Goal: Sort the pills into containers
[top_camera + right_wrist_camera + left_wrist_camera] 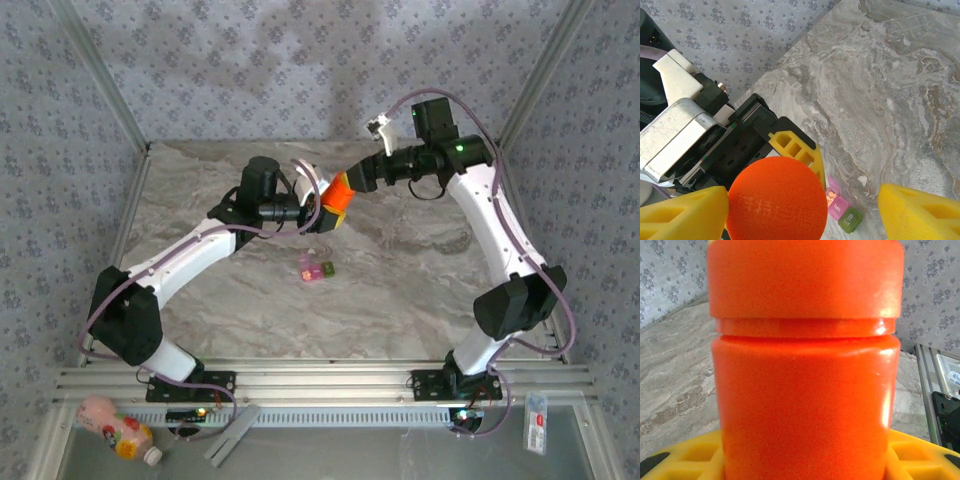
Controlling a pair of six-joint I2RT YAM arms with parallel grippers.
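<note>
From above, the left hand (330,212) holds the orange bottle (340,196) tight, up over the middle of the table (420,290). The bottle leans, and its top end points far and right, straight at the right hand (362,178) just beside it. The pill case (316,268) lies on the table, nearer than the bottle and under it. From the left wrist, the bottle stands between yellow pads (922,450), with its cap (805,275) on top. From the right wrist, the round cap faces the camera between two yellow fingers (920,210) that are wide apart. One finger touches the cap and the other is well apart from it. I think this hand must get the cap in its middle before it squeezes.
</note>
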